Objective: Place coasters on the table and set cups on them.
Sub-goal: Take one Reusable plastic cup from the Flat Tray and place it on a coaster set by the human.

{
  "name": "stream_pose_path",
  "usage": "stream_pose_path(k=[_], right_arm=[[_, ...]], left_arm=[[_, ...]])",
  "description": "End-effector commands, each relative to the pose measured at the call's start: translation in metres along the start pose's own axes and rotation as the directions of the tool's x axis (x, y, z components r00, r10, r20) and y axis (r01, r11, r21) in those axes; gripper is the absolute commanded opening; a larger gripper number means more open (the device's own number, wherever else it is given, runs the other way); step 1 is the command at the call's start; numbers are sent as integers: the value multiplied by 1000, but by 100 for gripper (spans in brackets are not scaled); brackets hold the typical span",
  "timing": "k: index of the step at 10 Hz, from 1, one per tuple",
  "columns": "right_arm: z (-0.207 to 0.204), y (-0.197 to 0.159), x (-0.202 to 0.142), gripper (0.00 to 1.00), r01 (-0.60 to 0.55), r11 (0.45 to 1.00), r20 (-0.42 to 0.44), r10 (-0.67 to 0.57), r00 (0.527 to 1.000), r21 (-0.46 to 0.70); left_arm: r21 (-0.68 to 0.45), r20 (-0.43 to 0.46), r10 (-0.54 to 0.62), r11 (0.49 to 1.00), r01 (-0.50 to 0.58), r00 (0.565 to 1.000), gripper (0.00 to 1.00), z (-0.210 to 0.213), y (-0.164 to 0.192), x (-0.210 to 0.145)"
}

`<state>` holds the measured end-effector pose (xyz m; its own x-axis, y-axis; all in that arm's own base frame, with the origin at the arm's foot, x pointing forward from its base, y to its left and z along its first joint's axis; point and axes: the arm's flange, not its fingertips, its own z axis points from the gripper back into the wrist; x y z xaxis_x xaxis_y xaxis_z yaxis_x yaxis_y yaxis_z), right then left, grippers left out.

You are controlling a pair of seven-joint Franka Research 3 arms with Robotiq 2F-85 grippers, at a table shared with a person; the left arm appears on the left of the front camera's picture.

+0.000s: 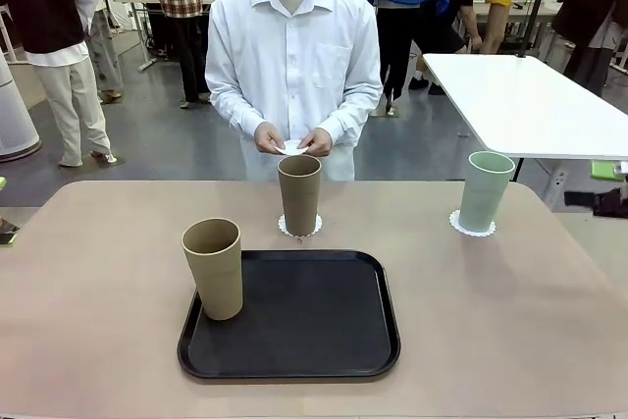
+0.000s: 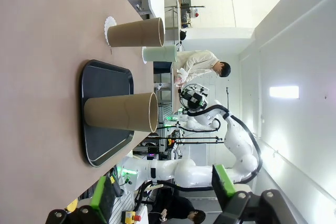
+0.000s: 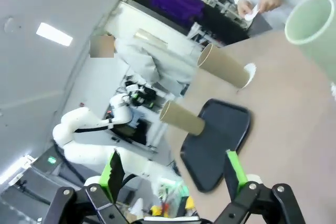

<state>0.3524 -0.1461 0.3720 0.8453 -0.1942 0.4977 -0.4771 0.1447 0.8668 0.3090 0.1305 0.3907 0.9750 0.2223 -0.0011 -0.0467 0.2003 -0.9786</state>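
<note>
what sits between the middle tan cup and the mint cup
Nothing; the front view shows bare table between the middle tan cup and the mint cup.

grey floor (image 1: 167, 149), white side table (image 1: 530, 105) far right; bright panel (image 2: 284, 92) overhead, probably ceiling light.

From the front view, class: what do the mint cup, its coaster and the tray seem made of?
Mint green cup: probably matte plastic or fibre composite; dull, glare-free wall. Coaster: likely thin white paper; lacy scalloped edge. Black tray: probably plastic, satin finish; faint sheen, moulded raised rim.
</note>
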Motion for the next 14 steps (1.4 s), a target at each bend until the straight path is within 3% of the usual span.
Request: stream_pose_path(k=[1, 3, 8, 14], right_arm=[[11, -19, 15, 100, 14, 1000, -69, -16, 998, -28], [11, -23, 19, 100, 53, 996, -24, -55, 998, -73], [1, -28, 25, 100, 85, 988, -73, -95, 993, -129], [7, -33, 22, 100, 63, 993, -44, -67, 997, -96]], left_arm=[[-15, 5, -8, 1000, 8, 1000, 100, 1, -1, 0], [-15, 5, -8, 1000, 8, 1000, 100, 1, -1, 0], [-15, 5, -8, 1000, 8, 1000, 100, 1, -1, 0], [-15, 5, -8, 1000, 8, 1000, 100, 1, -1, 0]])
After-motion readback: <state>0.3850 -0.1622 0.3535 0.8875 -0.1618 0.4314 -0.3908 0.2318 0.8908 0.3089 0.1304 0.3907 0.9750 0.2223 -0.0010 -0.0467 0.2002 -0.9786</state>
